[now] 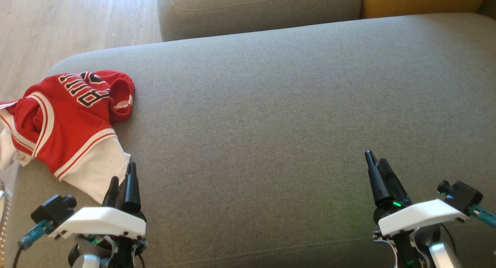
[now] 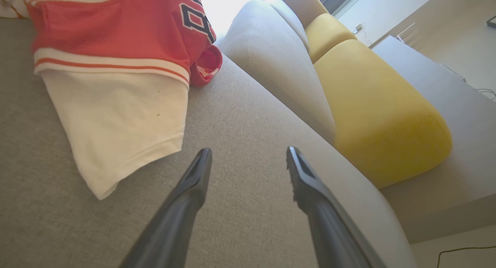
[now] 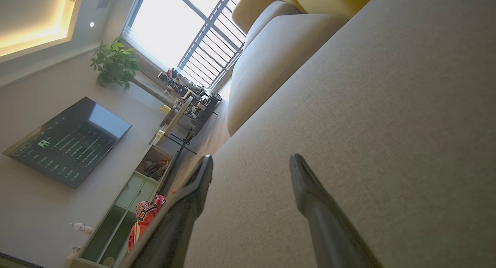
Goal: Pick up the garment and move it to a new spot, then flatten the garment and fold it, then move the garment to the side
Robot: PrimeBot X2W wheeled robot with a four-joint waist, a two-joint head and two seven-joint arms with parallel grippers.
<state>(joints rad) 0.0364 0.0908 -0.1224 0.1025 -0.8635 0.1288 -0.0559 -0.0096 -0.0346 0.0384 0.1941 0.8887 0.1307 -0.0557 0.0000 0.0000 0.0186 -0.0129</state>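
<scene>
Daylight, bright overall. Head view: even light, sharp; sunlit floor (image 1: 58,19) washed pale at upper left. Left wrist view: white glare at top centre, wide-angle bending toward edges. Right wrist view: window (image 3: 174,31) blown out at top; warm ceiling strip (image 3: 27,39) glows upper left.

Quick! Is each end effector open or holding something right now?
Left end effector: open, holding nothing.
Right end effector: open, holding nothing.

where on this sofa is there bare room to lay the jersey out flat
The grey seat cushion is bare from the jersey rightward, between the back cushions and the right gripper. The left corner is crowded: the bunched jersey lies there, the left gripper beside its white hem.
</scene>
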